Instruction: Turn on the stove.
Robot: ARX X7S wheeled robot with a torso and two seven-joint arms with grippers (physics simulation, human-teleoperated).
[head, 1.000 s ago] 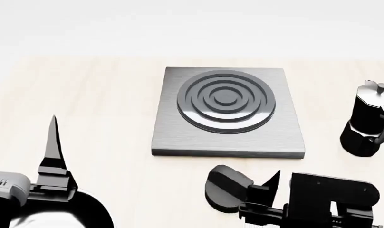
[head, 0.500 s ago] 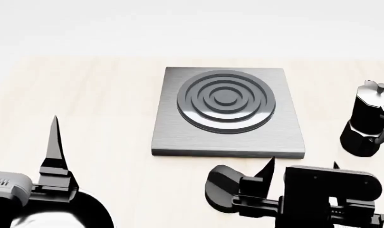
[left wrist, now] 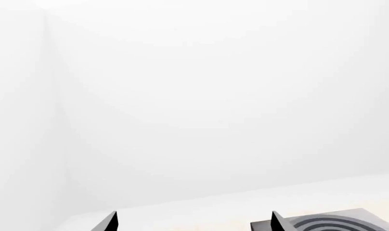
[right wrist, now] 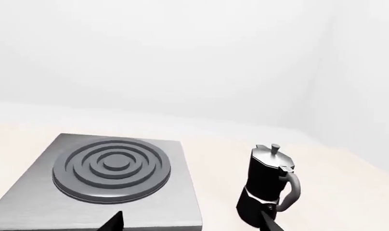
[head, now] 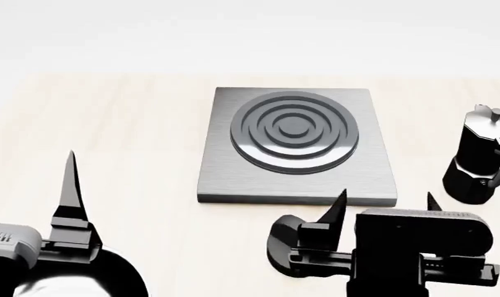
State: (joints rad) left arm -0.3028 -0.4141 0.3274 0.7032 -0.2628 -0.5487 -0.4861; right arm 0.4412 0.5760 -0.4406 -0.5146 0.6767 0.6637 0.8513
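The stove (head: 297, 179) is a grey metal slab with a dark ringed burner (head: 293, 131) at the table's middle. It also shows in the right wrist view (right wrist: 149, 207). Its black round knob (head: 284, 244) lies on the table in front of the slab, partly hidden by my right arm. My right gripper (head: 386, 199) is open and empty. It sits just right of the knob, with fingertips level with the slab's front edge; in its wrist view (right wrist: 189, 222) the tips frame the slab's near corner. My left gripper (left wrist: 193, 222) is open and empty at the near left.
A black moka pot (head: 481, 162) stands to the right of the stove, close to my right gripper's outer finger (head: 432, 202); it also shows in the right wrist view (right wrist: 268, 188). A black rounded pan (head: 109, 275) lies under my left arm at the near left.
My right gripper has moved away from me toward the stove's front edge, and both fingers now show beside the knob. The left arm has not moved.
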